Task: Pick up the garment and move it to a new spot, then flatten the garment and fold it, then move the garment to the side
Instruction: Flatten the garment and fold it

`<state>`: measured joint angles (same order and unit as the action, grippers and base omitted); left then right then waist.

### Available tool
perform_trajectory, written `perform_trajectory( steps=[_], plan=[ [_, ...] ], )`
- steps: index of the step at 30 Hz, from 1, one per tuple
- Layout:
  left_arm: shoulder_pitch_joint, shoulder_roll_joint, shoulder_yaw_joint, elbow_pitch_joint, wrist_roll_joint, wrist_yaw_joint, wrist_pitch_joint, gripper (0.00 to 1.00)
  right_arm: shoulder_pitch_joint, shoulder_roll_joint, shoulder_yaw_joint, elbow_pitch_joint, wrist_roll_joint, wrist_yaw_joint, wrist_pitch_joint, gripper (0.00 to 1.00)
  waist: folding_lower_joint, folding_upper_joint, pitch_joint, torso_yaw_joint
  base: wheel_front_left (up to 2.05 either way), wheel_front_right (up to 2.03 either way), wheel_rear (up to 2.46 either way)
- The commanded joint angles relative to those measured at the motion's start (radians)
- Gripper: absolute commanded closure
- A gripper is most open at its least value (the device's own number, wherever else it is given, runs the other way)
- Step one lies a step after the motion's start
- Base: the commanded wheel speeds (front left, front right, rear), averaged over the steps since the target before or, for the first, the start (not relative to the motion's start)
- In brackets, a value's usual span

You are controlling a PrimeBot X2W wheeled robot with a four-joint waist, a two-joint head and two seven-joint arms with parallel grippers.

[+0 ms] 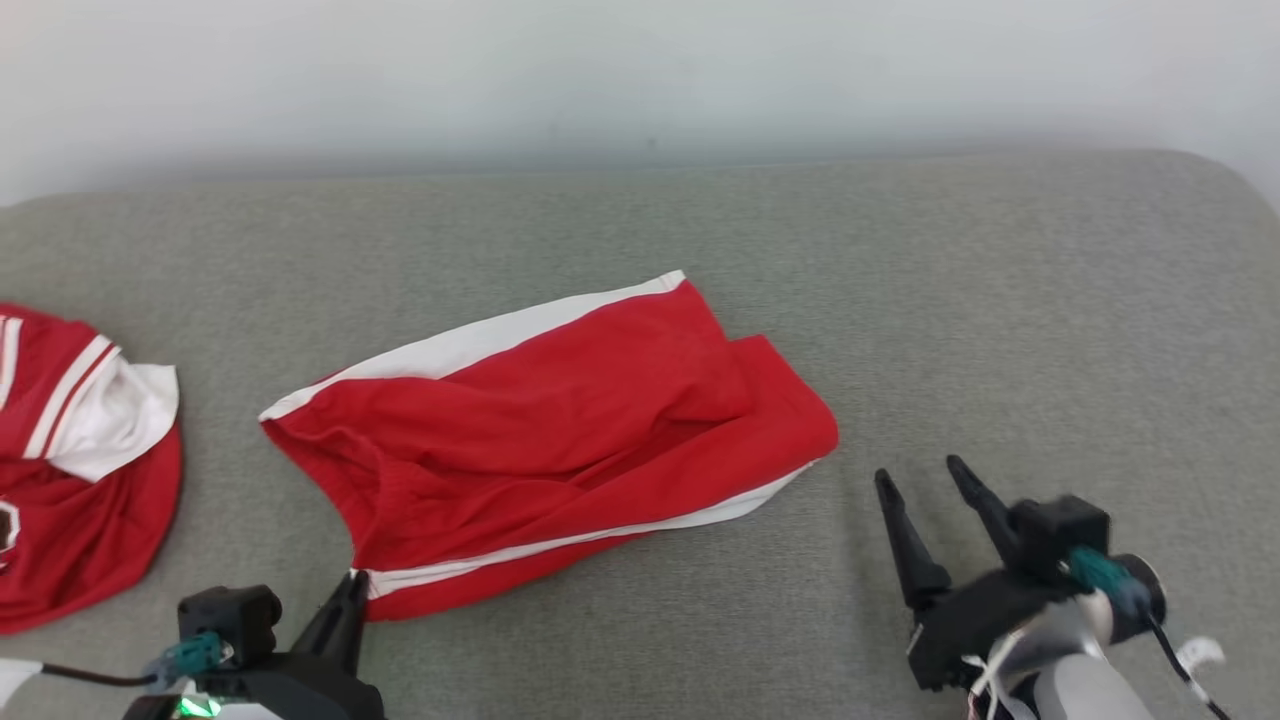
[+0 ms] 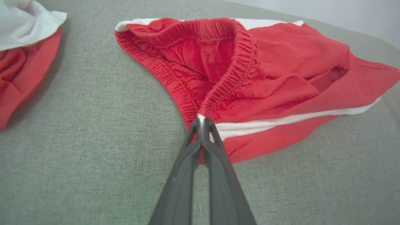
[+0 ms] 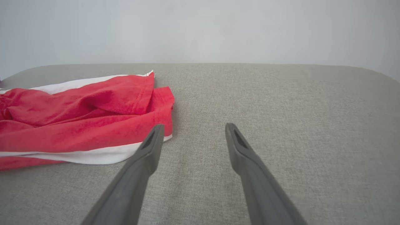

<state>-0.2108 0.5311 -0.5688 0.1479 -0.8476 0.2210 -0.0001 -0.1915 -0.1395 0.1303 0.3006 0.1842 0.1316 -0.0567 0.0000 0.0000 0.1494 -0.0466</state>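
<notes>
the left gripper (image 2: pixel 201 120) is pinching the red shorts (image 1: pixel 560 430), lying on the cushion (image 1: pixel 1000 300), at 7 o'clock; its wrist view is revealing their gaping waistband (image 2: pixel 231 72). the right gripper (image 1: pixel 918 470) is hovering open at 4 o'clock. another garment (image 1: pixel 80 480) is running off-frame.

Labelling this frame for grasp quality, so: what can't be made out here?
Shorts: underside and inner layers, hidden by their own folds, all views.
Left gripper: how much waistband corner it pinches, hidden between its shut fingers, left wrist view.
Jersey: cut off by the head view's left edge.
Right gripper: wrist blurred, head view.
</notes>
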Motion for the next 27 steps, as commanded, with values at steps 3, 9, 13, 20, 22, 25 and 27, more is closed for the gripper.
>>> perform_trajectory(
  steps=[3, 9, 13, 20, 22, 25, 27],
  plan=[
    [0.012, -0.019, -0.001, -0.018, -0.002, 0.005, -0.019, 1.00, -0.059, -0.030, 0.039, 0.024, 0.035, -0.002, 0.091, 0.00, 0.0000, 0.0000, 0.008, 0.037, 0.00, 0.00, 0.00],
    [-0.025, -0.048, -0.024, -0.007, 0.008, -0.019, -0.029, 1.00, -0.174, -0.101, 0.148, 0.119, 0.075, -0.002, 0.237, 0.00, 0.0000, 0.0000, 0.029, 0.072, 0.00, 0.00, 0.00],
    [-0.050, -0.072, -0.038, 0.008, 0.017, -0.034, -0.034, 1.00, -0.226, -0.140, 0.223, 0.181, 0.102, -0.002, 0.273, 0.00, 0.0000, 0.0000, 0.045, 0.096, 0.00, 0.00, 0.00],
    [-0.082, -0.095, -0.047, 0.031, 0.018, -0.051, -0.047, 1.00, -0.267, -0.169, 0.290, 0.235, 0.120, -0.002, 0.216, 0.00, 0.0000, 0.0000, 0.065, 0.114, 0.00, 0.00, 0.00],
    [-0.081, -0.095, -0.045, 0.037, 0.016, -0.053, -0.052, 1.00, -0.275, -0.170, 0.300, 0.258, 0.114, -0.002, 0.199, 0.00, 0.0000, 0.0000, 0.068, 0.112, 0.00, 0.00, 0.00],
    [-0.085, -0.090, -0.040, 0.040, 0.011, -0.053, -0.051, 1.00, -0.290, -0.164, 0.313, 0.285, 0.113, -0.002, 0.182, 0.40, 0.0000, 0.0000, 0.067, 0.108, 0.00, 0.00, 0.00],
    [-0.087, -0.089, -0.038, 0.037, 0.008, -0.054, -0.053, 1.00, -0.291, -0.164, 0.320, 0.294, 0.117, -0.002, 0.176, 0.88, 0.0000, 0.0000, 0.064, 0.106, 0.00, 0.00, 0.00]
  ],
)
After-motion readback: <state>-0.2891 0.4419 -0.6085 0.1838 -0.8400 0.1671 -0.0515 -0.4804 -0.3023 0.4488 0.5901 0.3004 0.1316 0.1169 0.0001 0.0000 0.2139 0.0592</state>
